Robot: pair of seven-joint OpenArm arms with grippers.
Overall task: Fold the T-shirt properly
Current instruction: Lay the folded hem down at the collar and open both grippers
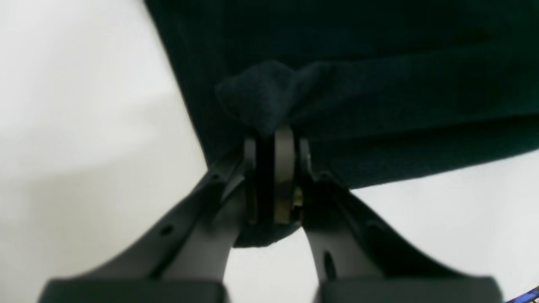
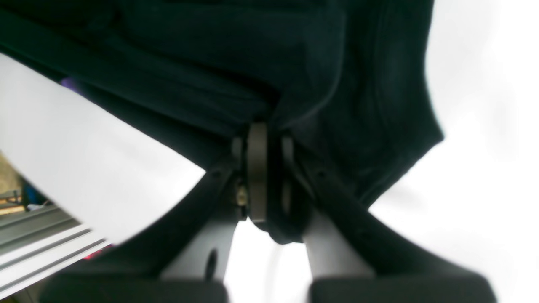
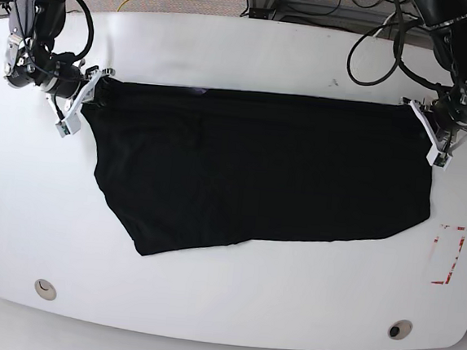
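My left pincer (image 3: 434, 131) and right pincer (image 3: 80, 100) each clamp a top corner of the T-shirt (image 3: 258, 169), stretched across the desk (image 3: 244, 53) centre. One fold apparently made; further folds remain.

No text, label or number is legible in any view.

A white table (image 3: 230, 306) lies under the black T-shirt (image 3: 258, 173), whose far edge is held up.
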